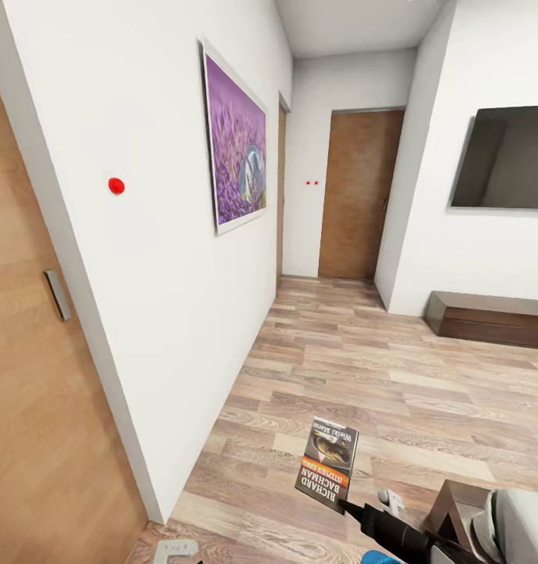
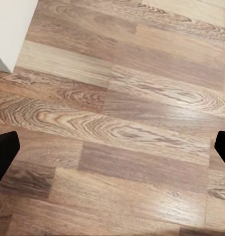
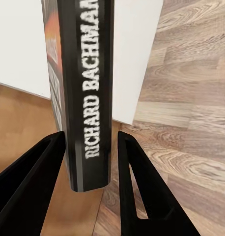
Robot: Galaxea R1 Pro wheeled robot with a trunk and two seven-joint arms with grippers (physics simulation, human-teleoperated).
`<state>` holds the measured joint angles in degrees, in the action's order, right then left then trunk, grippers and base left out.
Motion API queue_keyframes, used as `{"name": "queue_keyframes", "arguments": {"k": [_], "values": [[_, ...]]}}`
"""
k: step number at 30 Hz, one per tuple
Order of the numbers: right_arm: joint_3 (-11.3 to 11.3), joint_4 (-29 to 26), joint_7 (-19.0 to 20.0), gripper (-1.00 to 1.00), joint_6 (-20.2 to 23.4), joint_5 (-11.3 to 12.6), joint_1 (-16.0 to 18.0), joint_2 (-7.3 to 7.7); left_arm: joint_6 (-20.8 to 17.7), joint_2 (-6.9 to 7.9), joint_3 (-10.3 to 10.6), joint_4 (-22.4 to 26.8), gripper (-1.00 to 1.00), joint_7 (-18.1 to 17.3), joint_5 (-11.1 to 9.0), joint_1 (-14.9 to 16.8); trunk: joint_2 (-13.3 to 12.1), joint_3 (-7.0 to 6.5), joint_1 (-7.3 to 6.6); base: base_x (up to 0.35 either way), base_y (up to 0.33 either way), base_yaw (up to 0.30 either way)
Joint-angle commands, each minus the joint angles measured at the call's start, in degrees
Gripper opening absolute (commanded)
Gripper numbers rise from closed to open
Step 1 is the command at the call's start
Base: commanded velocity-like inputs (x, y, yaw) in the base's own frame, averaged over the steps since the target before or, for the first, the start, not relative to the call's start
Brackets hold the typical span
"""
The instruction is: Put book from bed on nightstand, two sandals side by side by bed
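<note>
Currently the right gripper (image 3: 90, 162) is clamped on the book (image 1: 327, 463), which is held off the wood-plank floor (image 1: 394, 368) at the lower middle of the head view. Its cover faces up and toward the camera, with an orange band and white lettering. Through the right wrist camera the spine, lettered "RICHARD BACHMAN", stands between the two black fingers (image 3: 142, 191), the jaws closed against both sides of the book's lower end.

The left gripper (image 2: 112, 147) has its jaws well apart; a black fingertip sits at each side edge of the left wrist picture, with bare plank floor between them and a white wall corner beyond.

A white wall (image 1: 151, 258) runs along the left of the head view, carrying a purple framed picture (image 1: 237, 141) and a small red dot (image 1: 116, 186). A wooden door (image 1: 34, 392) with a metal handle fills the near left. A second wooden door (image 1: 359, 196) closes the corridor's far end. On the right wall hangs a dark screen (image 1: 507, 160), with a low dark brown cabinet (image 1: 488, 317) beneath it on the floor. A dark brown wooden corner and an off-white form show at the lower right edge.
</note>
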<state>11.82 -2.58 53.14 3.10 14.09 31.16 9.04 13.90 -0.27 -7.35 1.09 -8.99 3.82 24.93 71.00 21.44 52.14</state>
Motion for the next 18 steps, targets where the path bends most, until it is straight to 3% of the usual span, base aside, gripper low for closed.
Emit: {"name": "queue_keyframes", "arguments": {"k": [1,8,18], "values": [[0.0,0.0,0.2,-1.0,0.3,0.3,0.0,0.01,0.2,0.01,-0.5,0.0,1.0,-0.2,0.4,0.0,0.0,0.07,0.0,0.0,0.0,-0.234],[0.0,0.0,0.0,-1.0,0.3,0.3,0.1,0.01,0.2,0.01,-0.5,0.0,1.0,-0.2,0.4,0.0,0.0,0.07,0.0,0.001,0.002,-0.249],[0.0,0.0,-0.1,-1.0,0.3,0.3,0.1,0.01,0.1,0.01,-0.5,0.0,1.0,-0.2,0.4,0.0,0.0,0.07,0.0,0.134,0.205,-0.031]]}}
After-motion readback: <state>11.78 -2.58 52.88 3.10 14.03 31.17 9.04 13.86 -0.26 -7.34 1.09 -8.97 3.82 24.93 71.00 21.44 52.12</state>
